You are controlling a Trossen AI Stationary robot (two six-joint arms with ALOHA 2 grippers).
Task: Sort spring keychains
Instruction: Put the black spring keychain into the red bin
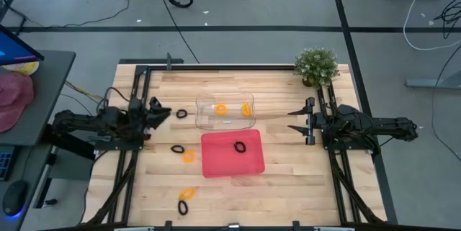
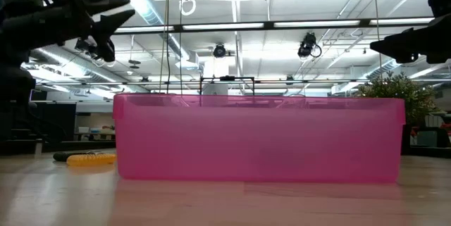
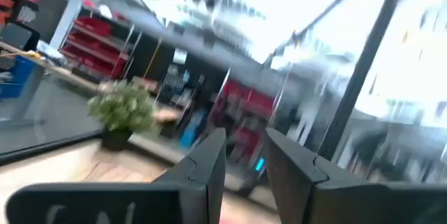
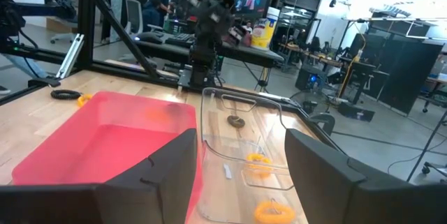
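Small coiled keychains are spread over the wooden table. Two orange ones lie in the clear tray. One black one lies in the pink tray. Loose on the wood are a black one, a black and orange pair, and another pair near the near edge. My left gripper hovers open above the table, left of the clear tray. My right gripper hovers open to the right of the trays.
A potted plant stands at the table's far right corner. Black frame rails run along the left and right sides. In the low view the pink tray fills the middle and hides what lies behind it.
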